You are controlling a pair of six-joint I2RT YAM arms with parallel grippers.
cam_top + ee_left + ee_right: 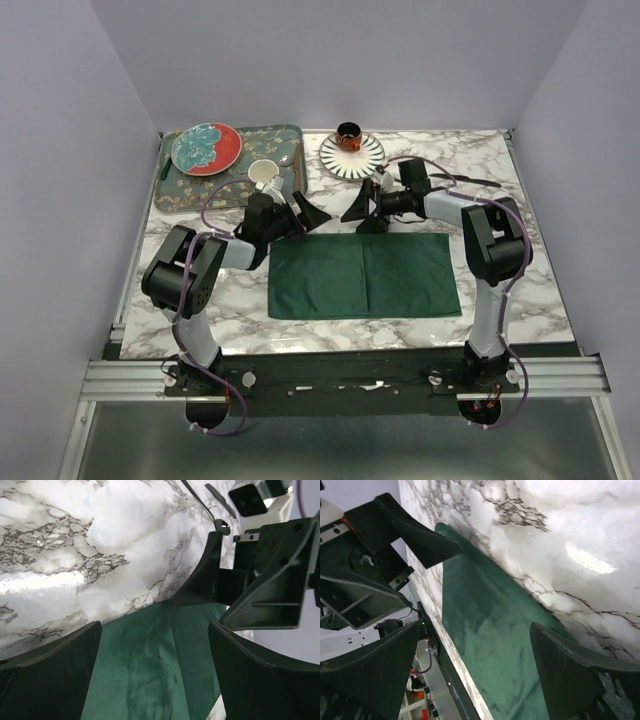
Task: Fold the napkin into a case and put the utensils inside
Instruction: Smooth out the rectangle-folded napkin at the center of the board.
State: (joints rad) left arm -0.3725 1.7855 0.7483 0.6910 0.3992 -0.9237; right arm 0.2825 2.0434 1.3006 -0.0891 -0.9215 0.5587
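The dark green napkin lies flat on the marble table as a wide rectangle with a crease down its middle. My left gripper hovers open just beyond its far left edge, and my right gripper hovers open just beyond the far edge near the middle, facing the left one. In the left wrist view the napkin shows between the open left gripper. In the right wrist view the napkin lies under the open right gripper. The black utensils lie at the far right.
A patterned tray at the far left holds a red and teal plate, a white cup and a silver spoon. A striped plate with a brown cup stands at the far middle.
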